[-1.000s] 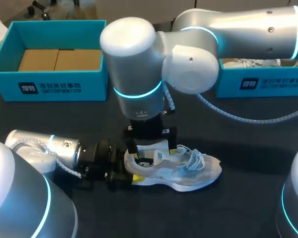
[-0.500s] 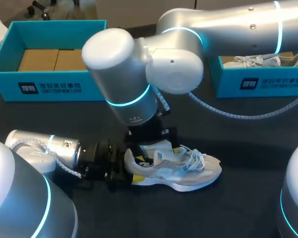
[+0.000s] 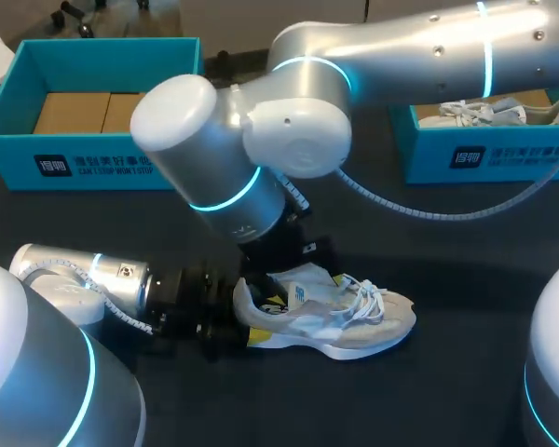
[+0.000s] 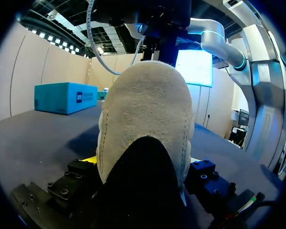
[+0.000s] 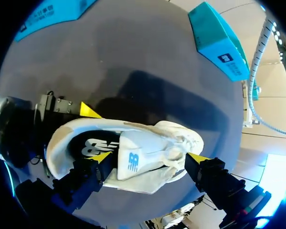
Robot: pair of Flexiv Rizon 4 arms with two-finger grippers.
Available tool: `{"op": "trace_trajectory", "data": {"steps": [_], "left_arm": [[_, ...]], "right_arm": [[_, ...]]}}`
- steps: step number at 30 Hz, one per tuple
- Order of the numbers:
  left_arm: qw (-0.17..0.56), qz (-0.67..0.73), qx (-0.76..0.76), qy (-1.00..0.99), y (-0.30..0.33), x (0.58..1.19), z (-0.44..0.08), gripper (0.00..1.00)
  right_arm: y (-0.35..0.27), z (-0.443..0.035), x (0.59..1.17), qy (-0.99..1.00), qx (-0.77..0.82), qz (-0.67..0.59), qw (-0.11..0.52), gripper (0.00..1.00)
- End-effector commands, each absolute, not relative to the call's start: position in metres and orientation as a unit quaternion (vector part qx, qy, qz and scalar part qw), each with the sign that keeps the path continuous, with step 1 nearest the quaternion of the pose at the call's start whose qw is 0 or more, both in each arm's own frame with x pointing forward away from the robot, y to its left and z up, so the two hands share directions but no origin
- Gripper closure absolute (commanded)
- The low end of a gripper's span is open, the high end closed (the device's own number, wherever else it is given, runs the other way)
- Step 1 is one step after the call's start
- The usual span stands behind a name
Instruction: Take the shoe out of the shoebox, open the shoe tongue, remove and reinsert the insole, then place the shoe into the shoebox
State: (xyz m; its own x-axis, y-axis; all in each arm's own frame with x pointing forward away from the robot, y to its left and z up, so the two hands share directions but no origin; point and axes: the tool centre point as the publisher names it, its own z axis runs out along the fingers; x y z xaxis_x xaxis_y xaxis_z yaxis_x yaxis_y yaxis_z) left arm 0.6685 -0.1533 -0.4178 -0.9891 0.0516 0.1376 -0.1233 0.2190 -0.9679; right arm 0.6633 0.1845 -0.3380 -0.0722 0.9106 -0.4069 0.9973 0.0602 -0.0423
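Swinging leftward over the last second, my right arm (image 3: 233, 158) had tipped its big wrist joint over, uncovering the other shoe (image 3: 484, 114) in the second shoebox (image 3: 484, 154). The shoe (image 3: 335, 321) and my left arm (image 3: 102, 279) had not shifted.

From the head view, the shoe sat on its sole on the dark bench (image 3: 447, 251), toe to the right, well apart from the teal shoebox (image 3: 93, 163) at the back left. The left jaws were at its heel, the right jaws above its opening.

At the left wrist, the grey heel filled the space between the left jaws, which were clamped on it from both sides.

At the right wrist, the right jaws stood wide apart over the shoe. One yellow fingertip (image 5: 102, 157) was at the collar beside the white tongue (image 5: 133, 162), the other out past the laces (image 5: 181, 143).
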Motion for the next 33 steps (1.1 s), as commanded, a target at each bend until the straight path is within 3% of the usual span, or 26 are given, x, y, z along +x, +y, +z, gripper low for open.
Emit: {"op": "trace_trajectory", "data": {"steps": [1, 33], "left_arm": [[0.069, 0.624, 0.024, -0.778, -0.152, 0.668, -0.416, 1.00], [0.069, 0.624, 0.024, -0.778, -0.152, 0.668, -0.416, 1.00]], "right_arm": [[0.189, -0.345, 0.662, 0.417, 0.872, -0.129, 0.221, 0.00], [0.153, -0.330, 0.659, 0.347, 0.904, -0.104, 0.229, 0.00]]}}
